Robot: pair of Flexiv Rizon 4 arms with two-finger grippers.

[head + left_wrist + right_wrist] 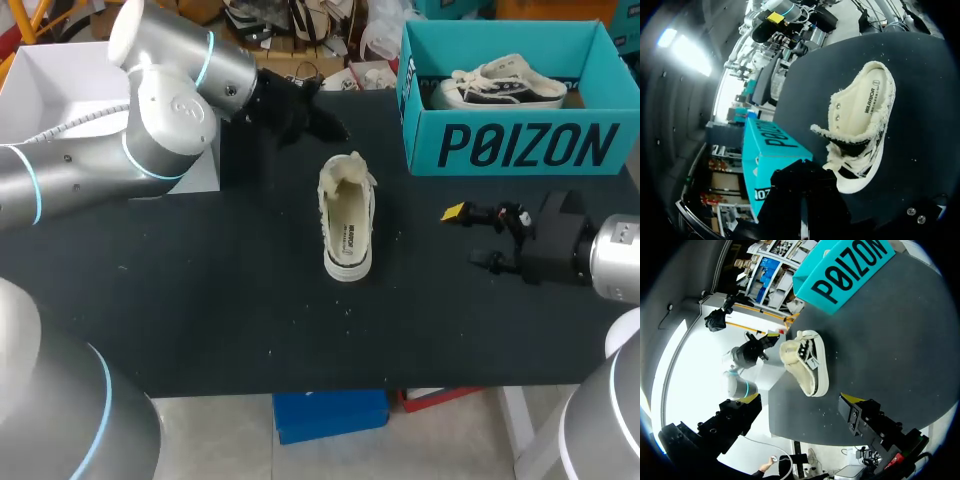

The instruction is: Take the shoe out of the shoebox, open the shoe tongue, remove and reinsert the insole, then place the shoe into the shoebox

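A cream low-top shoe (347,222) lies on the black table (200,290), its heel toward the front edge, its opening wide and a printed insole showing inside. My left gripper (325,122) hovers behind the shoe's toe, shut with nothing in it. From the left wrist the shoe (860,125) lies ahead of the closed black fingers (804,200). My right gripper (470,238) stands open, right of the shoe and in front of the teal shoebox (505,140). Seen from the right wrist, the shoe (805,365) is ahead of its spread fingers (855,407).
Inside the shoebox lies a second shoe (505,85), dark with white laces. A white box (60,90) stands at the back left under my left arm. The teal shoebox (770,150) is beside my left gripper.
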